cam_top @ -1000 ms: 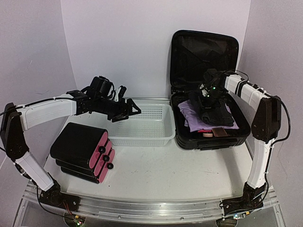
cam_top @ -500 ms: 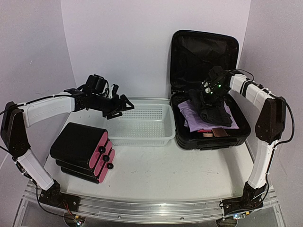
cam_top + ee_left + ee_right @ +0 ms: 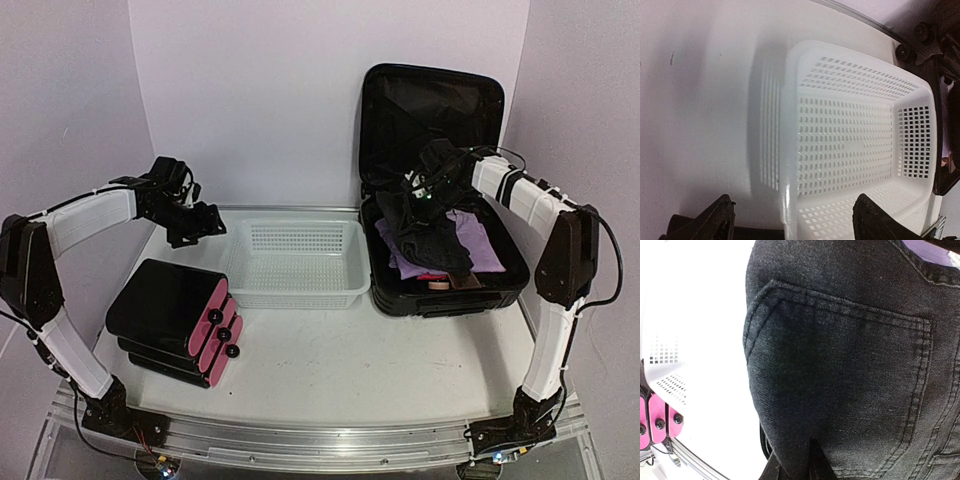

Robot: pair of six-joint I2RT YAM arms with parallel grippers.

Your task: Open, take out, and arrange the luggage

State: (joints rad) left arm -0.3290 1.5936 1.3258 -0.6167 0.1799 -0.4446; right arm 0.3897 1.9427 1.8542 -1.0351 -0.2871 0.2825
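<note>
The right gripper (image 3: 792, 467) has its jaws drawn narrow, pinching a fold of dark denim jeans (image 3: 840, 380), and the cloth fills the wrist view with a stitched back pocket spread just ahead of the fingertips. From the top camera the garment hangs from those jaws and drapes down into the luggage (image 3: 400, 300). The luggage lies open directly under them, its lid standing upright behind against the back wall. A purple garment (image 3: 480, 245) lies in the lower half beneath the jeans, on the side away from the other arm. The left gripper (image 3: 790, 225) has its jaws spread wide with nothing between them, hovering clear of the table. Ahead of and below the fingers (image 3: 705, 225) sits the white perforated basket (image 3: 790, 150), its end rim in line with the gap, not touched. Beyond the basket's far end is the luggage. Below the left jaws, towards the arm bases, lies a stack of smooth black cases with pink sides (image 3: 165, 310).
</note>
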